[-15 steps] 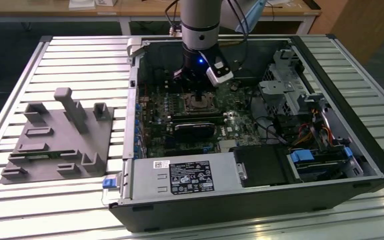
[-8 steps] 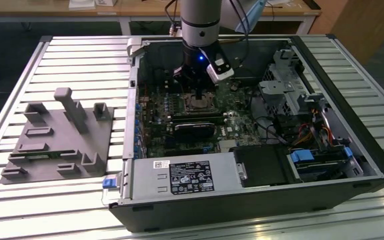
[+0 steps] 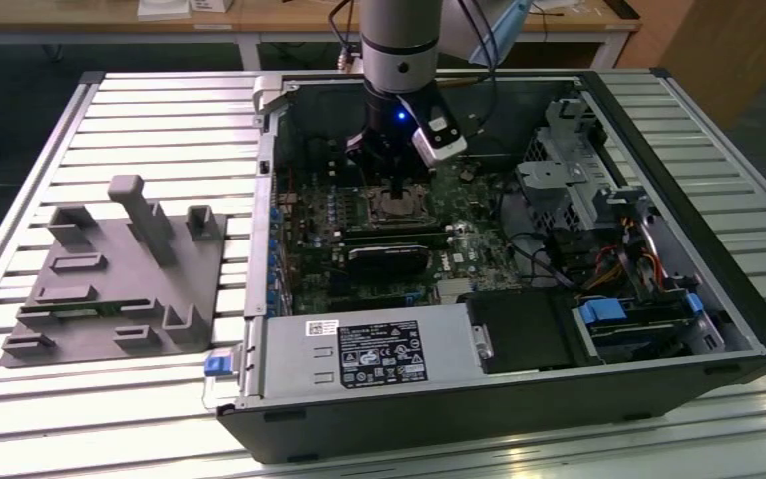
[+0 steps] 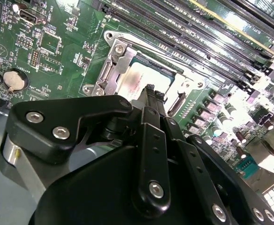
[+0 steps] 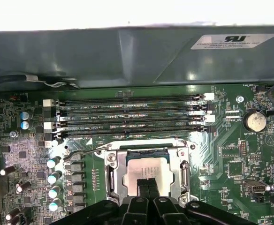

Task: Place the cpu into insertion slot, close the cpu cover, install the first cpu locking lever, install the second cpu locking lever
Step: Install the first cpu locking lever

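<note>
One small square cpu [image 5: 148, 168] with a pale silver metal top sits in the black square insertion slot [image 5: 141, 153], under the thin silvery metal cpu cover [image 5: 181, 168], which lies flat. The black end effector [image 5: 148, 184], its fingers [image 5: 143, 185] together, meets the chip's top. Around them are the green motherboard [image 5: 221, 159], the open black computer case [image 3: 490, 419] and the slatted metal desk [image 3: 157, 110].

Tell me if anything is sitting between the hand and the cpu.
Nothing visible does. In the first wrist view the hand, shut, sits right at the pale top of the cpu, which shows bare through the window of the cpu cover.
</note>
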Available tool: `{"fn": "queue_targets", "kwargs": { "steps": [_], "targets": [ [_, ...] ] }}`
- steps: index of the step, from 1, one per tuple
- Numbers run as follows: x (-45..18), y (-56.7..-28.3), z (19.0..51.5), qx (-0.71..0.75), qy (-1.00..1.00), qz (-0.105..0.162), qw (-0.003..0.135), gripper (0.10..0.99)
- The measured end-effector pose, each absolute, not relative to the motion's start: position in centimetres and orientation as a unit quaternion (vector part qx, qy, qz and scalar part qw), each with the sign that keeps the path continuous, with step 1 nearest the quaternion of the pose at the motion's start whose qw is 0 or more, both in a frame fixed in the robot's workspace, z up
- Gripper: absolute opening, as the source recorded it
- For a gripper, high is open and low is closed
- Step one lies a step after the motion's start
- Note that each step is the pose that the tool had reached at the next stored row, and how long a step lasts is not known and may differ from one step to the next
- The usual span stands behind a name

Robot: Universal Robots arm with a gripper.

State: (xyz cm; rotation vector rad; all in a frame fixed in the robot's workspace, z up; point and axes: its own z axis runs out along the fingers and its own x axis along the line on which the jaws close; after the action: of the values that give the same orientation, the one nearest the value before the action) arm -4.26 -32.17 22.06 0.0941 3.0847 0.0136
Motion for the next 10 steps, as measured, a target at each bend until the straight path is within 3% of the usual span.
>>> {"fn": "queue_targets", "kwargs": {
  "steps": [10],
  "targets": [
    [-4.26, -32.17, 22.39, 0.03, 0.999, 0.005, 0.028, 0.106]
  ]
}}
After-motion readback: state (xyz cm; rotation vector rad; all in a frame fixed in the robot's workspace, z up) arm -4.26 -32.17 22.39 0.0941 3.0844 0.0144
